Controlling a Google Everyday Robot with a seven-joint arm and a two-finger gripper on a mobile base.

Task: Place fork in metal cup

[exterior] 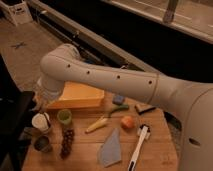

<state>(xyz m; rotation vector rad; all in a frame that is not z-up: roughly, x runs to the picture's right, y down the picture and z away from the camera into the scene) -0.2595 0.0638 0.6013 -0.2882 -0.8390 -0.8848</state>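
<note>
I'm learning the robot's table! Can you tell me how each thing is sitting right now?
Gripper: raised over the table's left edge, beside the white cup.
White cup: upright.
Green cup: upright.
Metal cup: upright, no fork visible inside.
Grapes: lying flat.
Brush: lying flat.
Blue cloth: spread flat.
Yellow tray: flat at the back.

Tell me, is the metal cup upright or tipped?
Upright: the metal cup shows its dark mouth facing up. The gripper hangs beside the white cup.
</note>
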